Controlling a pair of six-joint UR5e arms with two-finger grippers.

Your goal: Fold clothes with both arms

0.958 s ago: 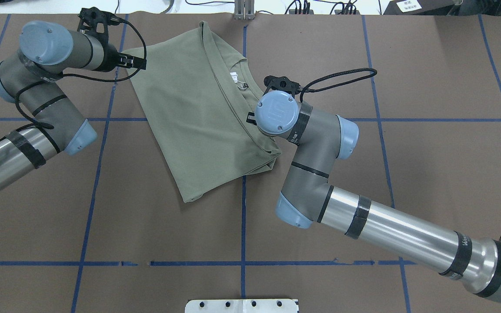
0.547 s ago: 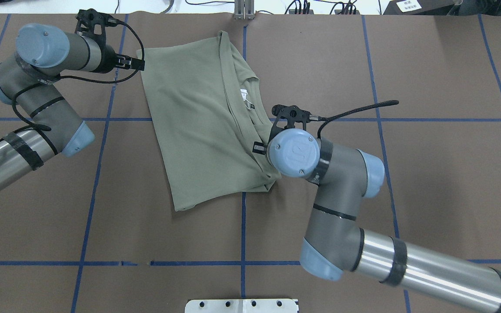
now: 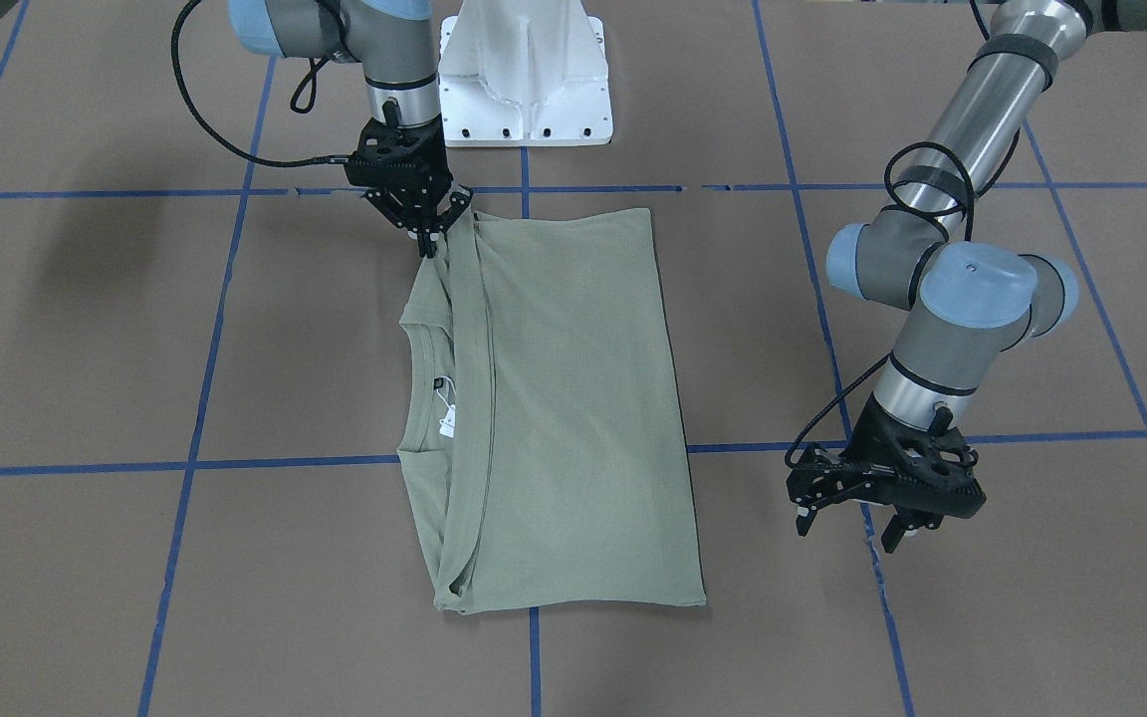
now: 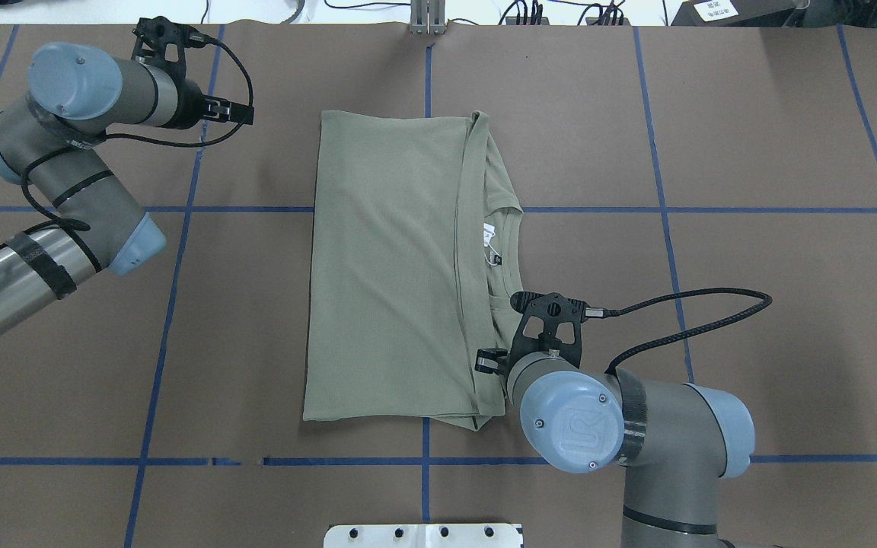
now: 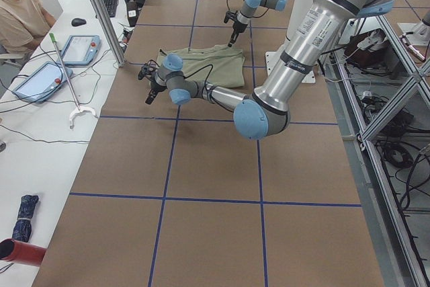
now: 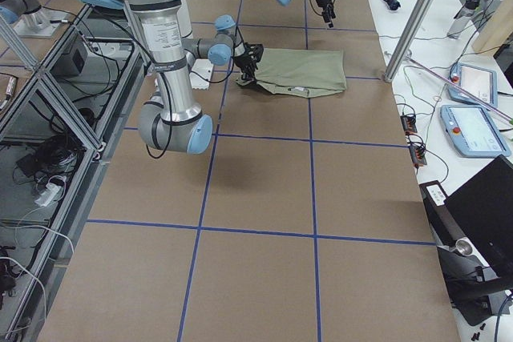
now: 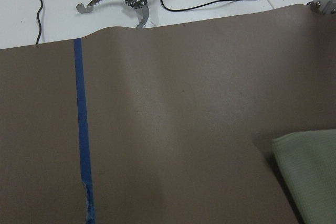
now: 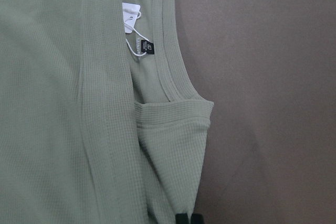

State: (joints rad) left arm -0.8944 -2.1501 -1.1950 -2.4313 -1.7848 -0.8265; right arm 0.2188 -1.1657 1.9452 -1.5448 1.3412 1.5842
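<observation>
Sage-green long-sleeved knit shirt [image 4: 385, 274]: folded rectangle at mid-table, collar toward the robot's right.
Right black two-finger gripper [image 3: 431, 237]: pinched tight on the shirt's robot-side corner, collar side.
Left black two-finger gripper [image 3: 850, 526]: jaws spread, holding nothing, well apart from the shirt's straight folded edge.
Brown table with blue tape lines [image 4: 712, 152]: its surface shows beyond every shirt edge.

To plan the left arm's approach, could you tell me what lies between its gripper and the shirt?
Only bare brown table cover separates the left gripper from the shirt, as the overhead view shows.

Shirt [image 4: 385, 274] on table [image 4: 712, 152]; right gripper [image 4: 484, 361] at its near right corner, left gripper [image 4: 244, 113] apart, far left.
</observation>
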